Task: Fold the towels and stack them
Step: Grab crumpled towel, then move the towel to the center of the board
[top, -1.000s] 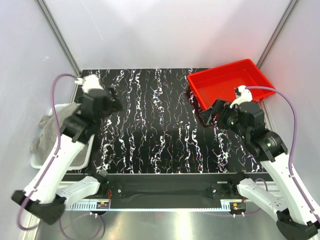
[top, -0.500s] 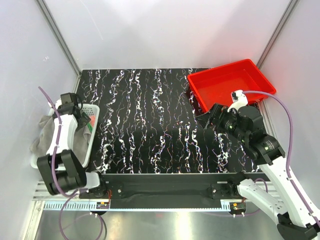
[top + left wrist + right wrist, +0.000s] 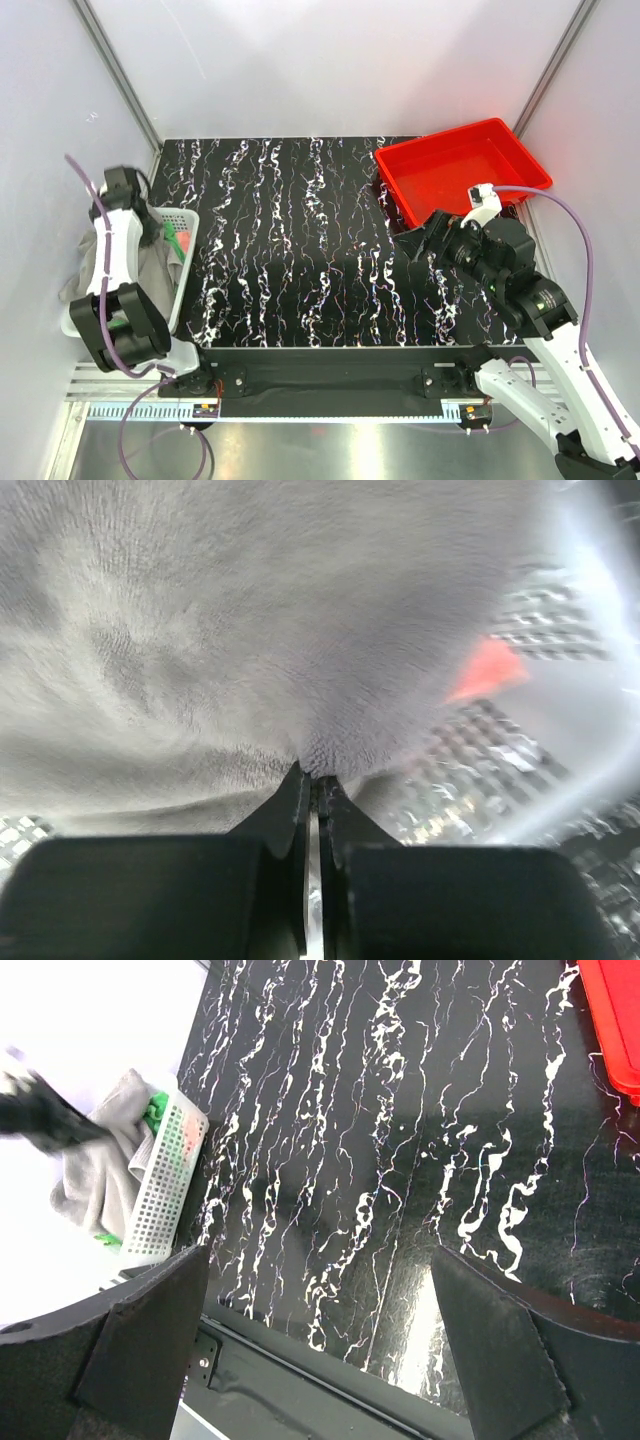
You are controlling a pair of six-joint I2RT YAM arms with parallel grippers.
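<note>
The grey towel [image 3: 92, 262] is draped over the white basket [image 3: 183, 262], with green cloth [image 3: 180, 243] showing inside it. The left gripper [image 3: 314, 780] is pinched together on the grey towel's nap. Well right of the basket, the right gripper [image 3: 320, 1300] is held spread wide above the marbled table [image 3: 300, 240].

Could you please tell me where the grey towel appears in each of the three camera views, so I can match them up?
Top external: the grey towel lies at the far left, draped over the white basket.
Left wrist: it fills most of the picture, a fold pinched by the left end effector.
Right wrist: small, at the left edge, in the basket.
Shared landmark: the white basket, in all three views.
</note>
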